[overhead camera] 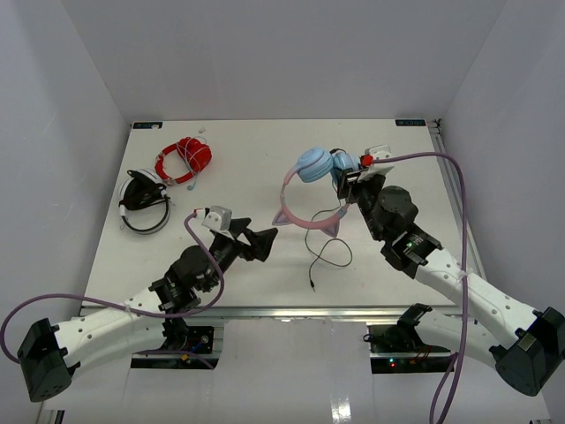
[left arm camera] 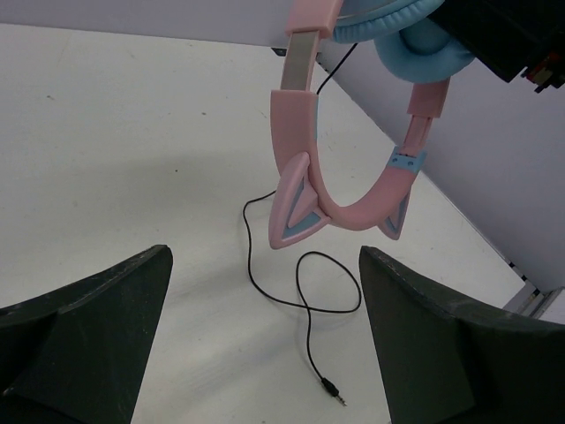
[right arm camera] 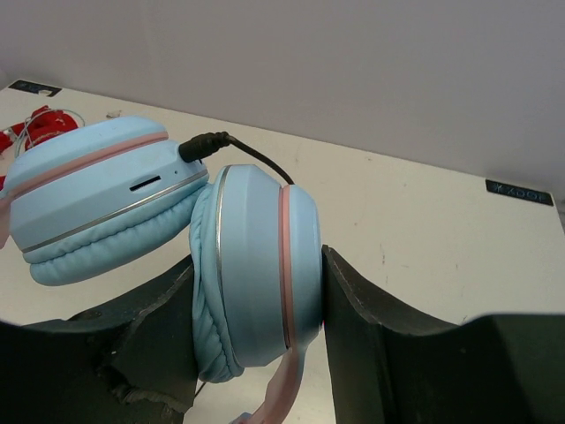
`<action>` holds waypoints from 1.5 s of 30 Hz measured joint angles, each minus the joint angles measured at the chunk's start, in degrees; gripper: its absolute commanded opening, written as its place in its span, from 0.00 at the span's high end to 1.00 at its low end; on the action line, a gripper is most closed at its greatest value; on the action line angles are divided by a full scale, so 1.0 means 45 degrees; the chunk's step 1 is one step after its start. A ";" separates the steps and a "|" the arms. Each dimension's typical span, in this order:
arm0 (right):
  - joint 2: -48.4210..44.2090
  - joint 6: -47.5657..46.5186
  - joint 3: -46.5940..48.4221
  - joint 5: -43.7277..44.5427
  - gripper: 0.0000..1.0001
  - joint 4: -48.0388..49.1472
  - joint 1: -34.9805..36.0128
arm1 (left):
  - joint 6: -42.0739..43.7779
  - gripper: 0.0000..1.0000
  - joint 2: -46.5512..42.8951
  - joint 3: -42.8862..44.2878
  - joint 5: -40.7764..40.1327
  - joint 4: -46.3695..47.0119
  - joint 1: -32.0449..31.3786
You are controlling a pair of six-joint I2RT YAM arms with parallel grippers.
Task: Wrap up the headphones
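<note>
My right gripper [right arm camera: 258,291] is shut on one light-blue earcup [right arm camera: 252,265] of the headphones [overhead camera: 311,168], a finger pressed on each side. The other earcup [right arm camera: 97,194] lies against it on the left, with the dark cable's plug [right arm camera: 207,146] in its socket. The pink headband [left arm camera: 296,115] hangs down, its cat ears [left arm camera: 296,208] well above the table. The thin cable [left arm camera: 305,291] loops on the table and ends in a jack [left arm camera: 333,389]. My left gripper [left arm camera: 265,265] is open and empty, just short of that loop and pointing at the headband.
Red headphones and black-and-white headphones [overhead camera: 144,201] lie at the table's far left. White walls enclose the table on three sides. The right arm's purple hose [overhead camera: 450,177] arcs over the right edge.
</note>
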 measured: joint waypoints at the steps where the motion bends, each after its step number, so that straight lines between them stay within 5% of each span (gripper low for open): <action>1: 0.0009 0.0403 -0.0139 0.0184 0.92 0.0152 0.0000 | -0.0406 0.16 0.0084 0.0068 -0.0135 -0.0142 0.0000; 9: 0.0059 0.3481 -0.0785 0.2334 0.92 0.1131 0.0000 | -0.5277 0.33 0.1928 0.1617 -0.1634 -0.1591 0.0005; 15: 0.0054 0.5164 -0.1207 0.3666 0.92 0.1599 0.0000 | -0.7139 0.39 0.3336 0.1697 -0.1830 -0.1197 0.0005; 21: 0.0054 0.6186 -0.2029 0.4436 0.92 0.1717 0.0000 | -0.7528 0.46 0.5161 0.2759 -0.1976 -0.0516 0.0002; 39: -0.0470 0.6685 -0.3099 0.5885 0.92 0.2247 0.0247 | -0.7354 0.45 0.8554 0.4986 -0.2497 0.0157 -0.0218; 45: -0.0417 0.6983 -0.3143 0.6289 0.92 0.2284 0.0547 | -0.7181 0.54 0.9292 0.5502 -0.2737 0.0302 -0.0278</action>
